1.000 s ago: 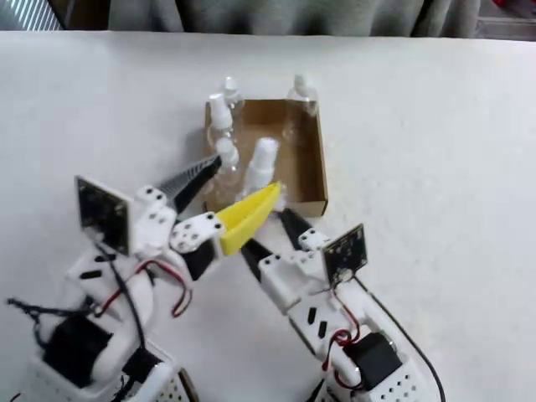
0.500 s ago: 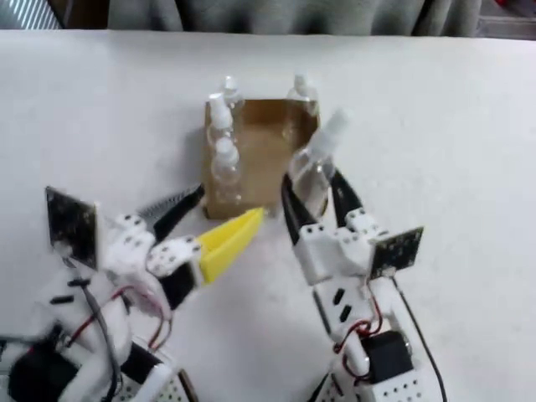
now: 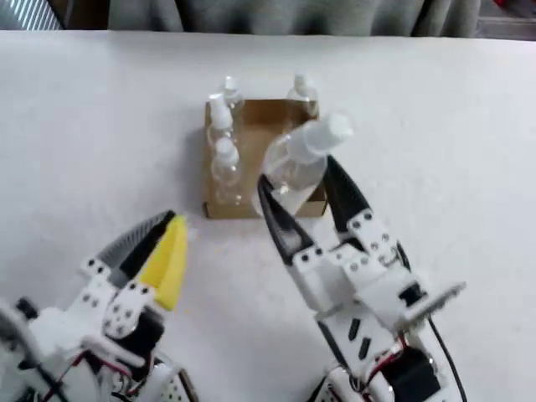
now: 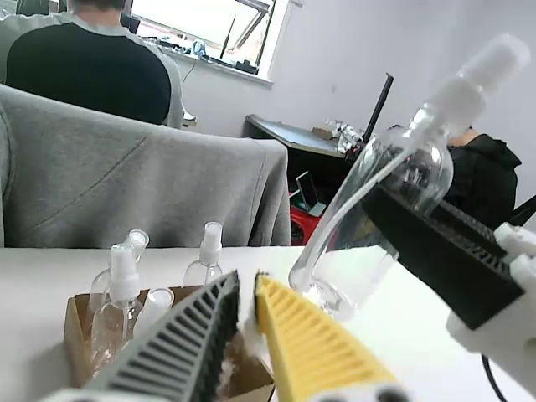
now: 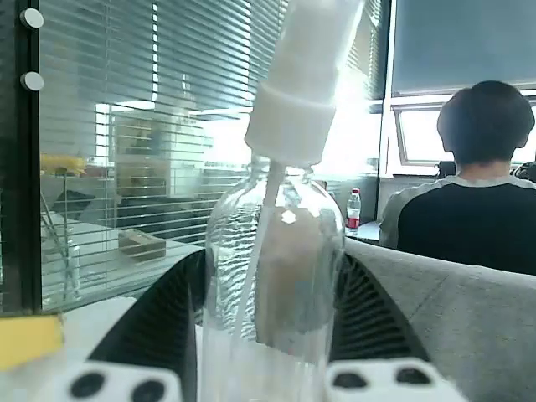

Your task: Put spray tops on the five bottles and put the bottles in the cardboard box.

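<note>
My right gripper [image 3: 297, 174] is shut on a clear bottle [image 3: 295, 163] with a white spray top, held tilted in the air over the near right part of the cardboard box [image 3: 261, 134]. In the right wrist view the bottle [image 5: 272, 251] stands between the black fingers [image 5: 163, 314]. Two capped bottles [image 3: 223, 142] stand along the box's left wall. Two more [image 3: 300, 90] are at its far edge. My left gripper [image 3: 172, 223] is shut on nothing at the near left, away from the box. The left wrist view has its tips [image 4: 246, 286] together and the held bottle [image 4: 394, 193] beyond.
The white table [image 3: 435, 126] has open room to the left and right of the box. A grey fabric [image 4: 126, 184] hangs along the far table edge. The two arm bases sit apart at the near edge.
The right gripper has lifted the bottle higher above the box. The left arm has drawn back toward the near left, and its fingers have closed.
</note>
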You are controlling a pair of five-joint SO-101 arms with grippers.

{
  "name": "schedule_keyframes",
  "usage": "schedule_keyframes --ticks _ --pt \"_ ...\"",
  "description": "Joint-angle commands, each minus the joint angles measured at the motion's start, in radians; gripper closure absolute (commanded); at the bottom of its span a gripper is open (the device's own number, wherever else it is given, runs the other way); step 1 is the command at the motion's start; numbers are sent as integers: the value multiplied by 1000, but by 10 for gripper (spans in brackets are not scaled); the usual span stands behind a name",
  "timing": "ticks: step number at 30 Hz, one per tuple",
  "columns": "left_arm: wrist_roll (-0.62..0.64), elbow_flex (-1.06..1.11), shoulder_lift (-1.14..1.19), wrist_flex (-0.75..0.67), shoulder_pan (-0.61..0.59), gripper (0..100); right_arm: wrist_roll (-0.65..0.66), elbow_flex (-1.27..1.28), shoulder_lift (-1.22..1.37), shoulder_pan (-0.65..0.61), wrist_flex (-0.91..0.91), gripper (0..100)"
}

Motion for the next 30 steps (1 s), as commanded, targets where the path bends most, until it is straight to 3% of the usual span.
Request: schedule_keyframes --ticks 1,10,15,22,30 --pt "12 29 -4 -37 7 976 14 -176 188 -15 -24 983" --pt "12 89 -4 -44 191 980 -46 -351 404 -61 -16 983" --pt "8 143 -4 -87 282 980 -69 -348 447 -159 -15 983" --pt "6 199 -4 -149 288 980 -72 -350 456 -259 111 983" --pt "6 203 -4 -152 286 980 -72 -348 314 -260 286 983"
